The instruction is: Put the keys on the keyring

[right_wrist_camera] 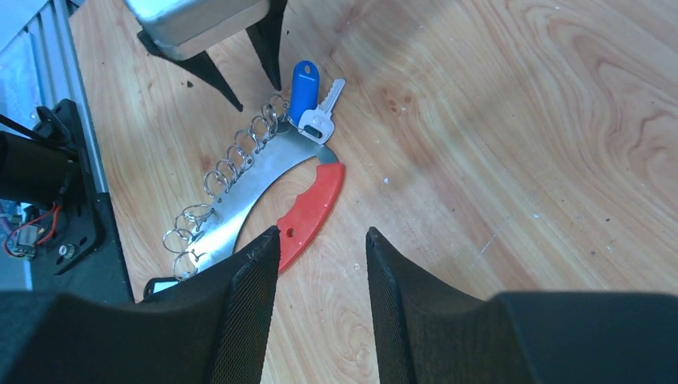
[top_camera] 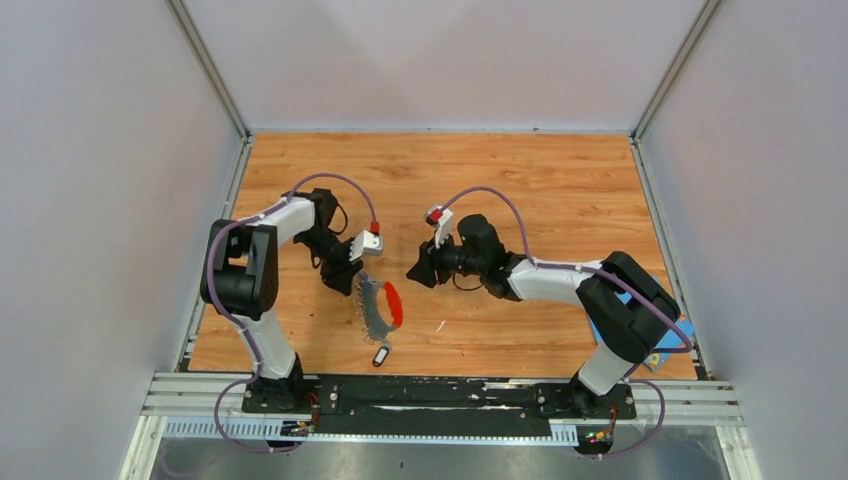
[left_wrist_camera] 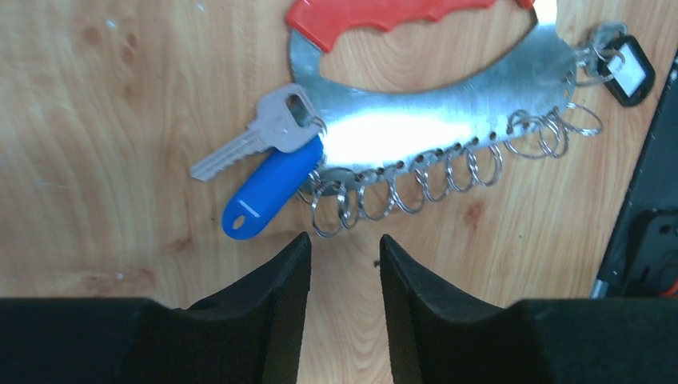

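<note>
Keyring [left_wrist_camera: 432, 120], a steel crescent with a red grip and a row of rings, lies flat on the counter [top_camera: 560, 190] between the arms; silver key [left_wrist_camera: 248, 142] and blue tag [left_wrist_camera: 272, 184] lie at one tip, touching the plate; black tag [left_wrist_camera: 629, 70] lies at the opposite tip among the rings; left pincer [left_wrist_camera: 344, 240] apart, empty, just beside the rings; right pincer [right_wrist_camera: 321, 234] apart, empty, near the red grip.

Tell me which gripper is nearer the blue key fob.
Left. The left gripper is right beside the blue key fob, at the ring edge of the keyring. The right gripper sits farther off, beyond the red handle.
</note>
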Motion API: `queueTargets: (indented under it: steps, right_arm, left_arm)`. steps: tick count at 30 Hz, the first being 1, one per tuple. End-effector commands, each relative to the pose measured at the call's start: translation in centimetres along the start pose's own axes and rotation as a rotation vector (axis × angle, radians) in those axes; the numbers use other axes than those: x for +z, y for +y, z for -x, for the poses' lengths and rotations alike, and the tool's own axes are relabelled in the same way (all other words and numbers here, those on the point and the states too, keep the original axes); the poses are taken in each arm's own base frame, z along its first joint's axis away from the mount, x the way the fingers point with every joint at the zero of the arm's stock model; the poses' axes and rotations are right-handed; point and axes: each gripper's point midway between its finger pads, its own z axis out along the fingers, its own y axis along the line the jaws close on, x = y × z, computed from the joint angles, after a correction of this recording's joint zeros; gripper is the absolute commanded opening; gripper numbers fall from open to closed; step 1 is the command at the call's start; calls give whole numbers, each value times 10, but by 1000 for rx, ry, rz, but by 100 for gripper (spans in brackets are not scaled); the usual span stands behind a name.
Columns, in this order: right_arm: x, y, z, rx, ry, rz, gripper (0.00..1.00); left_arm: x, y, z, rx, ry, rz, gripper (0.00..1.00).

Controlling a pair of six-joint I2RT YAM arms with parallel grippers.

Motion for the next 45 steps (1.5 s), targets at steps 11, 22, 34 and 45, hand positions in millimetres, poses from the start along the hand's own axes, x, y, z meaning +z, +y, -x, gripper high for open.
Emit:
queueTargets:
  steps: [11,22,34,45]
  right_arm:
    - [-1,-16,7,109,-55,78,47]
    - [-7,-13,16,116,-84,98,46]
    - [-8,-12,18,129,-92,114,42]
    - [-7,-12,17,152,-90,126,40]
  left_arm:
    - [0,-8,13,19,-22,-108,44]
    - [11,-4,3,0,79,-124,49]
    - [13,12,8,-46,71,-74,25]
    - [18,10,16,-82,53,-72,11]
